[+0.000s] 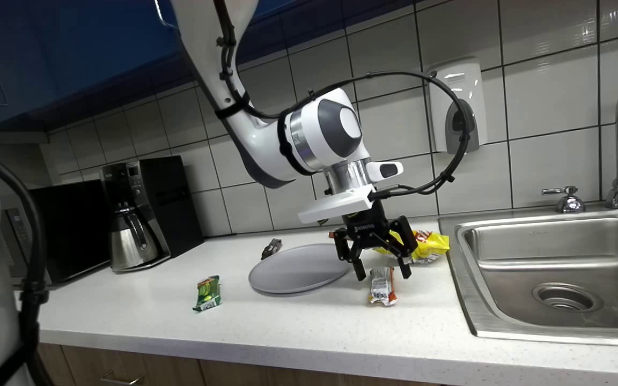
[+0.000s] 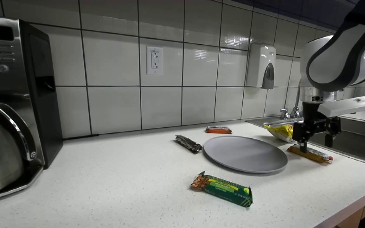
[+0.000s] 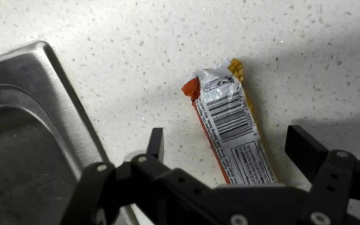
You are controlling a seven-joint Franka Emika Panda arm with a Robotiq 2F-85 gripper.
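Over a snack bar, claw spread wide (straddling it)

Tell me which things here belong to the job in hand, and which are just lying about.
Seemingly part of the job: open hand; barcoded bar nearest it.

Seemingly just lying about: green bar; dark bar; orange bar; yellow packet; coffee maker; gray plate (role unclear).

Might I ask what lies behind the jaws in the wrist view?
A wrapped bar on the counter and the sink rim; the jaws cover the bar's lower end and part of the rim.
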